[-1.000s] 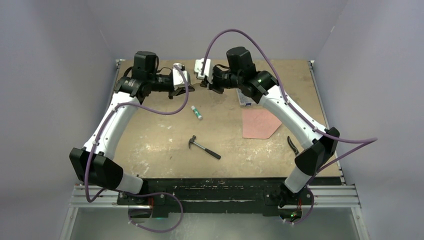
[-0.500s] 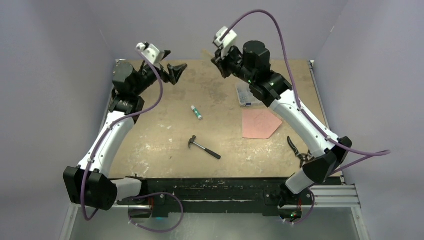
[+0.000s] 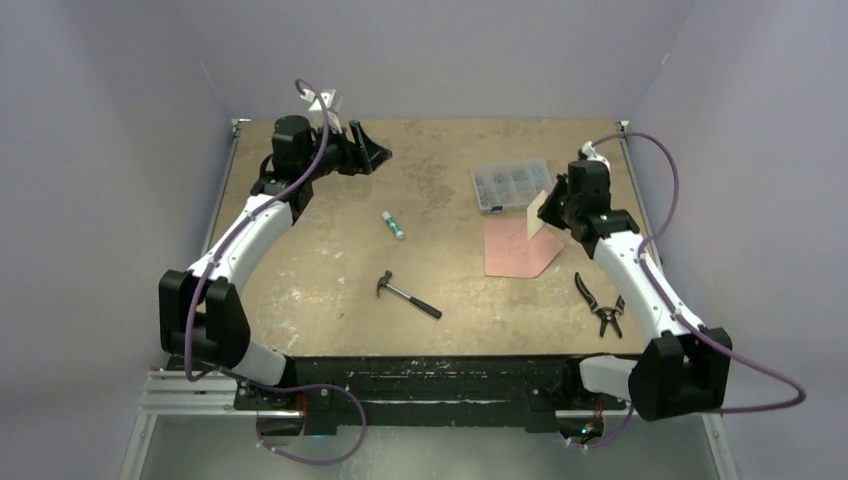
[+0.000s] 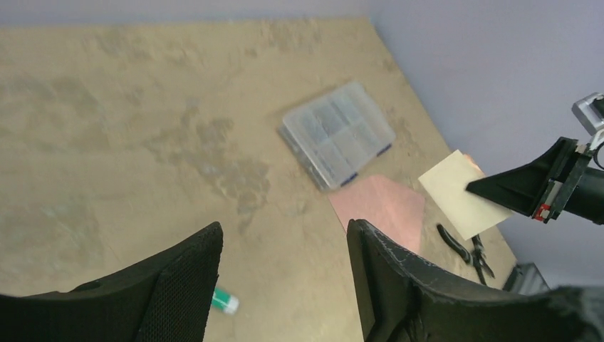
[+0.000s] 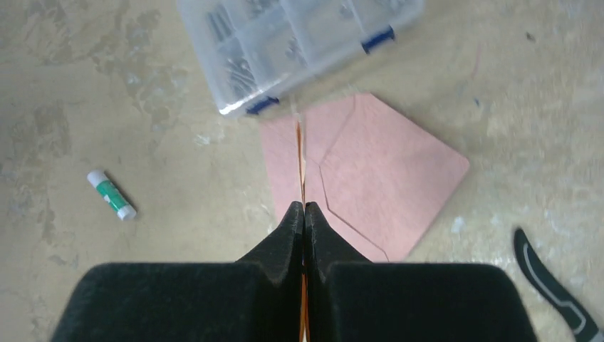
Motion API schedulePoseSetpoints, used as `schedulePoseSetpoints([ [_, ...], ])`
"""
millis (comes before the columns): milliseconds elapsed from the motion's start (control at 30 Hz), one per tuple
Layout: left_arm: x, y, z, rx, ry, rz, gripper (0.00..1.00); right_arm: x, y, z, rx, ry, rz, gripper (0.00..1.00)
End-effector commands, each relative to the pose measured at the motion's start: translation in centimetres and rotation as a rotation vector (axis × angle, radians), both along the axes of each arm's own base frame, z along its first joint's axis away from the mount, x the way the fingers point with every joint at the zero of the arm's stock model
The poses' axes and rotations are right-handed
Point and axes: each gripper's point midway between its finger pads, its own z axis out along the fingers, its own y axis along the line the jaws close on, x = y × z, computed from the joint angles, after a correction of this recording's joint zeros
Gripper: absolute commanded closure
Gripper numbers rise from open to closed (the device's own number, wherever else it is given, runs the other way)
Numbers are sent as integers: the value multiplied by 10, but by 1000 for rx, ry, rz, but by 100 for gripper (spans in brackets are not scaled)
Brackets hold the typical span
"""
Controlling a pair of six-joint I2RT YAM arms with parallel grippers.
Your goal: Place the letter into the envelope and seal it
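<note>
The salmon-pink envelope (image 3: 520,248) lies flat at the right of the table with its pointed flap open toward the right, and it also shows in both wrist views (image 4: 381,206) (image 5: 370,171). My right gripper (image 3: 552,212) (image 5: 305,206) is shut on the letter (image 3: 541,212), a pale sheet held on edge above the envelope's back part. In the right wrist view the letter (image 5: 302,160) is a thin line. From the left wrist view the letter (image 4: 463,192) shows its pale face. My left gripper (image 3: 378,155) (image 4: 285,235) hangs open and empty at the back left.
A clear compartment box (image 3: 511,185) (image 5: 292,43) sits just behind the envelope. A green-and-white glue stick (image 3: 394,225) lies mid-table and a hammer (image 3: 408,296) nearer the front. Black pliers (image 3: 601,303) lie at the front right. Purple walls enclose the table.
My right arm has swung from the back middle out to the right and down over the envelope, carrying the letter. My left gripper has opened and stays at the back left.
</note>
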Motion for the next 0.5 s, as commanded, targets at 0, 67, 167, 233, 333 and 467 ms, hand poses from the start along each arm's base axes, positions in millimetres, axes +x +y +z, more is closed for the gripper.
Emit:
schedulePoseSetpoints([
  [0, -17, -34, -50, -40, 255, -97, 37, -12, -9, 2, 176, -68, -68, 100],
  [67, -24, -48, -73, -29, 346, -142, 38, -16, -17, -16, 203, -52, -84, 100],
  [167, -33, -64, -101, -17, 435, -183, 39, -16, -20, -32, 229, -66, -39, 100],
  [233, -38, -77, -113, -25, 483, -221, 39, -12, -30, -47, 233, -53, -15, 100],
  [333, -45, -103, -125, -23, 525, -288, 39, -8, -41, -73, 182, -2, -3, 100],
  [467, -50, -130, -140, 15, 542, -317, 39, -3, -52, -91, 166, -4, -14, 100],
])
